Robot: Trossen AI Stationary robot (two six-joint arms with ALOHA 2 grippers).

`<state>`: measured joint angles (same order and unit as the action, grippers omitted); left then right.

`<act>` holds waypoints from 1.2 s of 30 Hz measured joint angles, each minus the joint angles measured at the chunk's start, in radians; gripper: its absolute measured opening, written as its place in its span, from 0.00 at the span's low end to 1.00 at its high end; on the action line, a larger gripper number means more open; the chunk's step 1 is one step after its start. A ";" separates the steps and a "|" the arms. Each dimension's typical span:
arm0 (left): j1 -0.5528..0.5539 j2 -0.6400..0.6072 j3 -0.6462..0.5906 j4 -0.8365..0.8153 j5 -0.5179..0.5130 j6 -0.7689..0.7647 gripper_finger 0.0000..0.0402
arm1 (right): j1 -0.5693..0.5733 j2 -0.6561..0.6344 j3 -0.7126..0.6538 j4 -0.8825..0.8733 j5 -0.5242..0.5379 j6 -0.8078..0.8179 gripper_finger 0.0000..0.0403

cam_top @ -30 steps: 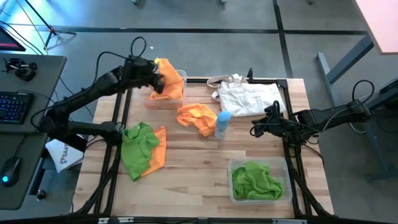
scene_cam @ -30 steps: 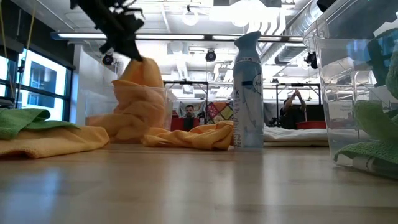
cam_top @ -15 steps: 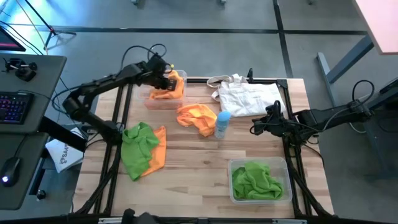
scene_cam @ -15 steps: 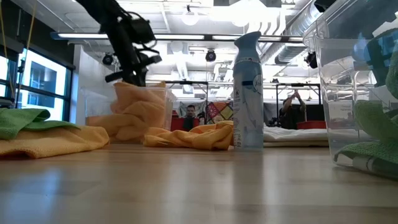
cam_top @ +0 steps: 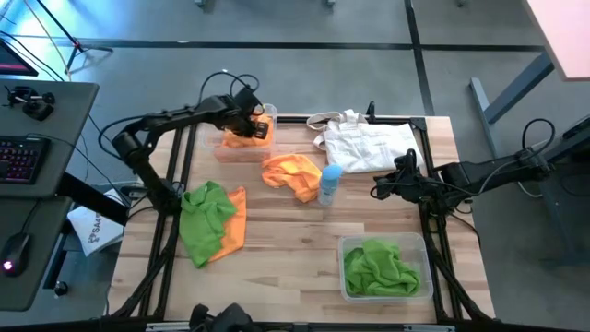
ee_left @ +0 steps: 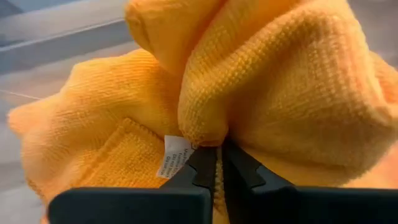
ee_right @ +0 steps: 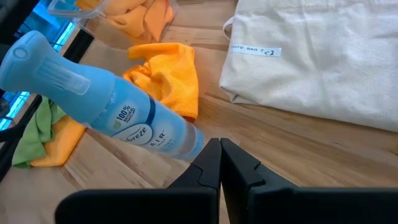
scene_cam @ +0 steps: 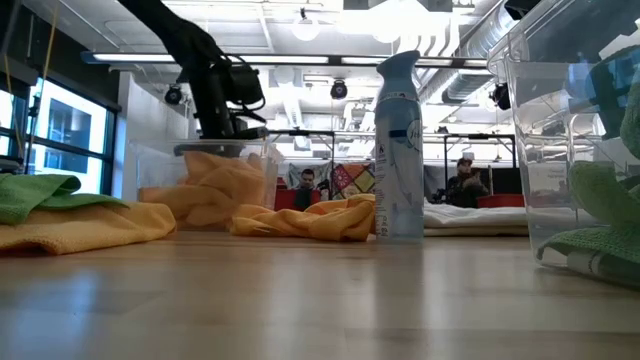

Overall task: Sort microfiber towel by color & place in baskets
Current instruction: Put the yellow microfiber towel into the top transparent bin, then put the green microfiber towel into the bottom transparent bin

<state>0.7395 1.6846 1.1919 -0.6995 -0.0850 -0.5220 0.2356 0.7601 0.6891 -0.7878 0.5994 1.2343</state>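
Left gripper [cam_top: 251, 123]: down inside the clear plastic basket [cam_top: 224, 150] at the table's far left, fingers pinched on the bright orange microfiber towel [ee_left: 267, 106].
Change: a second ago it held this towel above the basket; now it is pressed in.
Meaning: release looks next; orange towel [cam_top: 293, 174] mid-table and green-on-orange pile [cam_top: 210, 219] remain.
Right gripper [cam_top: 380, 191]: closed, empty, waiting near blue spray bottle [ee_right: 99, 102].

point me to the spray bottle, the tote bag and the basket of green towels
spray bottle [cam_top: 329, 183]: high view, on its body.
tote bag [cam_top: 373, 147]: high view, middle of the cloth.
basket of green towels [cam_top: 383, 241]: high view, on its far rim.
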 joint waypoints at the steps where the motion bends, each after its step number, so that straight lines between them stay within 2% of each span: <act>1: 0.000 0.005 0.000 -0.001 -0.017 0.000 0.03 | 0.000 0.000 0.000 0.000 0.000 0.000 0.00; 13: 0.001 0.008 -0.001 -0.005 -0.028 0.011 0.24 | 0.000 0.000 0.000 0.000 -0.008 -0.003 0.00; 17: 0.001 -0.063 -0.002 -0.010 -0.004 -0.007 0.28 | 0.000 0.000 0.000 0.000 -0.008 -0.012 0.00; 25: -0.026 -0.283 -0.002 -0.015 -0.008 -0.072 0.28 | 0.000 0.000 0.000 0.000 -0.008 -0.063 0.00; 30: -0.088 -0.388 -0.002 -0.049 -0.010 -0.079 0.28 | 0.000 0.000 0.000 0.000 -0.020 -0.094 0.00; 36: -0.266 -0.476 -0.002 -0.056 -0.059 -0.072 0.28 | 0.000 0.000 0.000 0.000 -0.073 -0.194 0.00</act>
<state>0.4732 1.2081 1.1904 -0.7559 -0.1444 -0.5938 0.2359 0.7601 0.6891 -0.7883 0.5264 1.0405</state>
